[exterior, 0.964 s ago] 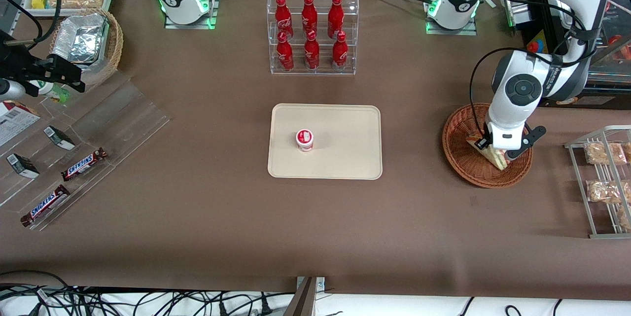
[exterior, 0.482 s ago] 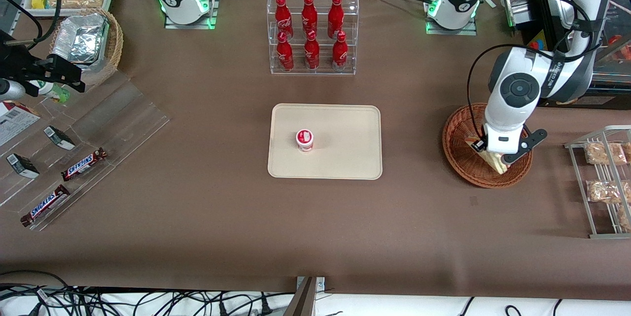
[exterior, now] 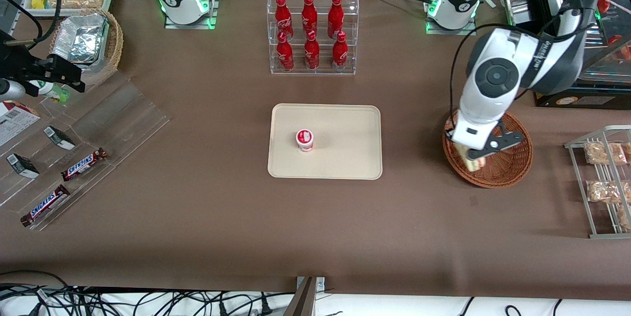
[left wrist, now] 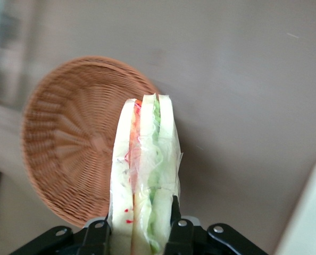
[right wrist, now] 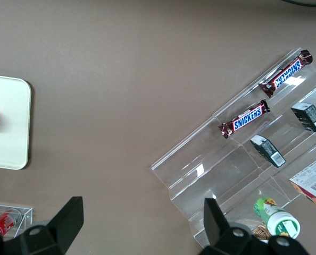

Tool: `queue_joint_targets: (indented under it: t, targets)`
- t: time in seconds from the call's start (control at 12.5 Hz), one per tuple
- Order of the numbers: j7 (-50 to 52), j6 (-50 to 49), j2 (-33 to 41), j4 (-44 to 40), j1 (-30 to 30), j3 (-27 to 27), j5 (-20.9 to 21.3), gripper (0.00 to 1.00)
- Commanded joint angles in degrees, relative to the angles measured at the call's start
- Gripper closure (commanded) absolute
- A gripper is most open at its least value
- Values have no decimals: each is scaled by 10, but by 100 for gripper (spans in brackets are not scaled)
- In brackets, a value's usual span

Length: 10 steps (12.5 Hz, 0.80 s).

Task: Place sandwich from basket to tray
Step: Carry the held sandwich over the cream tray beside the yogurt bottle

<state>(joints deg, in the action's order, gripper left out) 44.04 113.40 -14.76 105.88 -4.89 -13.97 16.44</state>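
Above the basket (exterior: pixel 503 170), over the part of its rim nearest the tray (exterior: pixel 345 158), the gripper (exterior: pixel 471 158) hangs with the sandwich (exterior: pixel 472 163) pinched between its two fingers. From the front, only the sandwich's pale lower end peeks out under the gripper body, showing over the basket's rim. The wrist view tells more: the black fingers (left wrist: pixel 174 210) press on both bread faces of the sandwich (left wrist: pixel 144 175), which is lifted clear of the basket (left wrist: pixel 73 143). The wedge is held on edge, so its layers face the camera: white bread outside, pink and orange filling on one side, green on the other, all under clear wrap. The basket's woven floor is bare, and brown table (left wrist: pixel 243 95) shows beside it.

The tray lies flat at the middle of the table (exterior: pixel 197 217), well apart from the basket, toward the parked arm's end. On it stands a small cup (exterior: pixel 304 139) with a red and white lid, with bare tray surface around it. Farther from the front camera than the tray, a clear rack (exterior: pixel 312 32) holds six red bottles. Toward the working arm's end, a wire rack (exterior: pixel 601 183) carries bagged snacks. At the parked arm's end, a clear stepped stand (exterior: pixel 84 148) holds two Snickers bars (exterior: pixel 85 163).
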Motion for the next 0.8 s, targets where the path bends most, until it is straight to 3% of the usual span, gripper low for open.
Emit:
queue_joint_targets:
  t: [0.0, 0.24, 0.48, 0.72]
  targets:
    - [-42, -18, -1, -23, 2, -49, -50, 64]
    - [-69, 20, -9, -31, -1, -93, -118, 64]
    - [-48, 79, -42, -28, -3, -139, -119, 64]
    - [-18, 145, -86, -23, -42, -140, -97, 64]
